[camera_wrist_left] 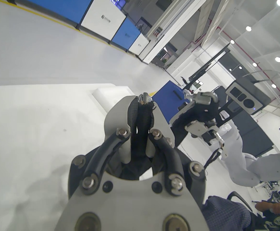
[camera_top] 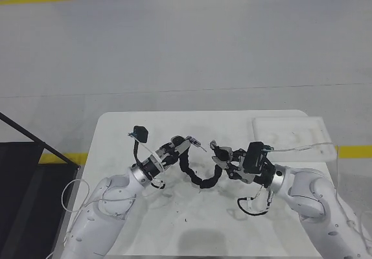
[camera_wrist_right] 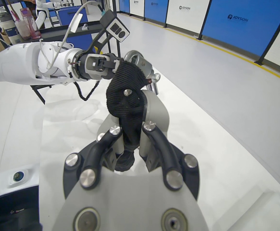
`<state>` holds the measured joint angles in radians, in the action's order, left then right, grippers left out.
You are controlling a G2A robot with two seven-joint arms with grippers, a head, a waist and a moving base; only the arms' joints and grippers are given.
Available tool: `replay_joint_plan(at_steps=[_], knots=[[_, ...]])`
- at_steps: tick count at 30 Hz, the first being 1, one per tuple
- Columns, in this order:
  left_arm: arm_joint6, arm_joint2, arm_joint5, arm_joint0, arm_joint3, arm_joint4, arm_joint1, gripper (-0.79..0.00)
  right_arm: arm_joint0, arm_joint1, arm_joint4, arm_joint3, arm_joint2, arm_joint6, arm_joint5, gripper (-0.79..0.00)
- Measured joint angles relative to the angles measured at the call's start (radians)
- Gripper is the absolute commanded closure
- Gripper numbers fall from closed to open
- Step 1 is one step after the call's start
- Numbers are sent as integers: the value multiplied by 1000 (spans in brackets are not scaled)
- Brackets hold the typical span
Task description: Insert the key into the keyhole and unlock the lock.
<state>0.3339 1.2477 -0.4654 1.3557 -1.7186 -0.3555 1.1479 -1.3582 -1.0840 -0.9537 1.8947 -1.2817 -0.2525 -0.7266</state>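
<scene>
Top view, centre: left gripper (camera_top: 187, 146) clamps the fabric-wrapped key (camera_top: 197, 144), tip aimed toward frame right at the silver lock body (camera_wrist_right: 140, 61) just past the right gripper (camera_top: 225, 158), itself clenched on the black cable (camera_top: 202, 181) (small gap between them).

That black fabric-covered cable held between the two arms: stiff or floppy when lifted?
Probably floppy: the black fabric-covered cable bends in a loose curve between the left gripper and right gripper. Its woven sleeve likely grips well rather than slipping. The silver metal end may make that end heavier.
</scene>
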Motion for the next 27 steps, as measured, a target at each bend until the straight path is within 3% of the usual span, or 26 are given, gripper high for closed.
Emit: replay_joint_plan(at_steps=[6,12,15,20,27], knots=[[123,81,87,55,-106,-25,-19,0,-78,15,61,11,-77,-34,-20,0],[299,93,166,105,-198,-16,-33,0,-120,30,117,4,-129,-136,-26,0],[336,99,192,123,-233,-7,-36,0,-120,37,157,-10,-140,-200,-34,0],[322,82,200,113,-201,-54,-37,0,-83,44,219,-44,-123,-325,-23,0],[294,-2,241,51,-65,-103,-25,0,50,43,359,-153,-35,-499,7,0]])
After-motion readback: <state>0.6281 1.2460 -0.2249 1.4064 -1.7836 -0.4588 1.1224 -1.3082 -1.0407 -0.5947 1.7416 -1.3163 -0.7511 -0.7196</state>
